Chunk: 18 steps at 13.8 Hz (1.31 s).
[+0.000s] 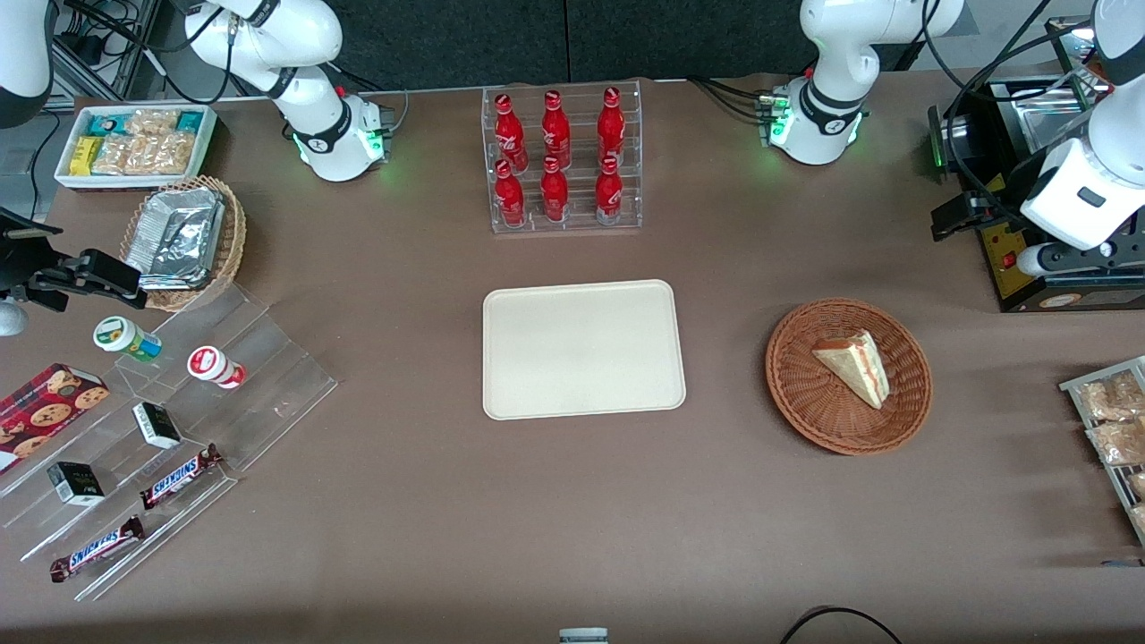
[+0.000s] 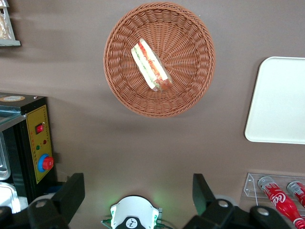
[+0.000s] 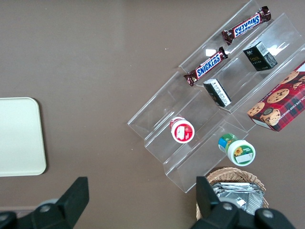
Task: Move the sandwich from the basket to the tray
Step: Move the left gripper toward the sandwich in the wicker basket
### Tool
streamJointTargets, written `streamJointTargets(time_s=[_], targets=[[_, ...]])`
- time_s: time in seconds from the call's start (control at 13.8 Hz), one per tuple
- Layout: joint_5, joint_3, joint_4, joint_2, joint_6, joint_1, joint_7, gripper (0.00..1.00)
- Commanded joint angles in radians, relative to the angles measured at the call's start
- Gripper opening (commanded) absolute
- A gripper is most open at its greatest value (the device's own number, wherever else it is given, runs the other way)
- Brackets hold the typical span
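The sandwich [image 1: 854, 365], a pale triangular wedge with a red and green filling stripe, lies in the round reddish-brown wicker basket [image 1: 796, 394]. The cream-white tray [image 1: 581, 349] sits bare beside the basket, toward the parked arm's end. My gripper [image 1: 953, 219] hangs open and empty well above the table, farther from the front camera than the basket and toward the working arm's end. The left wrist view shows the sandwich [image 2: 151, 66] in the basket [image 2: 190, 90], the tray's edge [image 2: 281, 100], and my gripper [image 2: 137, 191] with its fingers wide apart.
A clear rack of red bottles [image 1: 559, 161] stands farther from the front camera than the tray. A black machine [image 1: 1055, 268] and a rack of bagged snacks [image 1: 1109, 420] sit at the working arm's end. A clear stepped stand [image 1: 179, 420], a foil-tray basket [image 1: 188, 241] and a white snack bin [image 1: 134, 143] are at the parked arm's end.
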State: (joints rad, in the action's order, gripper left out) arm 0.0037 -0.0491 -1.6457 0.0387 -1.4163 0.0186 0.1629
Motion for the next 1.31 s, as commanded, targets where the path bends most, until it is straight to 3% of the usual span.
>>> streamJointTargets(time_s=[0.0,0.36,0.65,1.23], targets=[[0.013,-0.003,0.004,0.007,0.033,0.001,0.000,1.00],[0.004,-0.001,-0.100,0.007,-0.005,0.000,-0.011,1.00],[0.009,0.000,-0.235,0.006,-0.166,0.000,0.009,1.00],[0.012,0.000,-0.494,-0.006,-0.565,0.000,0.358,1.00]])
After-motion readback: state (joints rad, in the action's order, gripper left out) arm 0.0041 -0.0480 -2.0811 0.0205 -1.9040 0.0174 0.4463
